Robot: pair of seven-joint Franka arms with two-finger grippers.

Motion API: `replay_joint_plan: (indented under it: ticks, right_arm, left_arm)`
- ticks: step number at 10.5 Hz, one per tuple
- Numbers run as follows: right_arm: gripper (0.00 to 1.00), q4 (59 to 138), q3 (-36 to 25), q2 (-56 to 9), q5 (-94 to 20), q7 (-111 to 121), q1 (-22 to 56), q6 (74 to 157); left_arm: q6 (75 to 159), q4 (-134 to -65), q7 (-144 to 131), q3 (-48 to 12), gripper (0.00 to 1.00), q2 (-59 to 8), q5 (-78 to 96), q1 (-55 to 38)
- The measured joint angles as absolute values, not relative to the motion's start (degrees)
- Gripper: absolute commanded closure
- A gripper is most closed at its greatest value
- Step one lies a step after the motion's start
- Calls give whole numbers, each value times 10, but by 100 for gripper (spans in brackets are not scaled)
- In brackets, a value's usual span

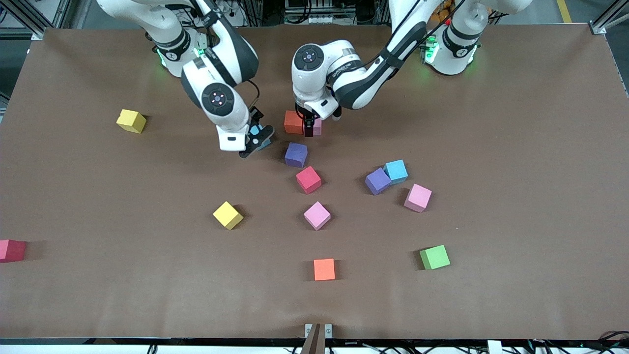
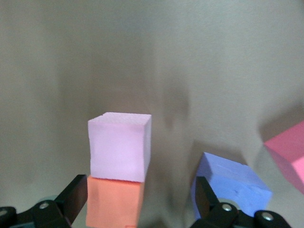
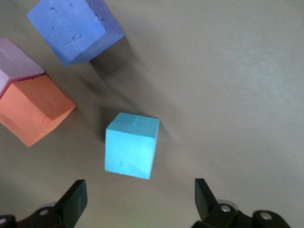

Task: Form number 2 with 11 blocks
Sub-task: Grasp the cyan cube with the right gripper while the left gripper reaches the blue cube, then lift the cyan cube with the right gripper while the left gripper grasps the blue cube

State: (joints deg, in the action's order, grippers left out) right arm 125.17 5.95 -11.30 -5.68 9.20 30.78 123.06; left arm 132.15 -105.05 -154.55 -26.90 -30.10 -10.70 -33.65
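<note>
Several blocks lie scattered on the brown table, and no number 2 is in view. An orange block and a pink block touch side by side. My left gripper hovers open over them, with the orange block partly between its fingers. My right gripper hangs open over a light blue block, which lies just outside its fingertips. A purple block and a red block lie close by, nearer the front camera.
Toward the left arm's end lie a purple block touching a light blue one, a pink one and a green one. Pink, orange, two yellow and a dark red block are spread elsewhere.
</note>
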Motion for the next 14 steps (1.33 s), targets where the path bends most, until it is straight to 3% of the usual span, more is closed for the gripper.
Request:
replay_joint_plan:
  ticks: [3, 8, 14]
  right_arm:
    - [0, 1311, 79, -114, -57, 63, 314, 1316]
    - [0, 1335, 83, -123, -58, 41, 321, 1355]
    - [0, 1338, 84, -144, -58, 39, 322, 1390]
  left_arm:
    - [1311, -1030, -1466, -263, 0, -300, -107, -305]
    - [1311, -979, -1242, -259, 0, -314, -108, -194]
    - [1324, -947, -1176, -237, 0, -370, -108, -190]
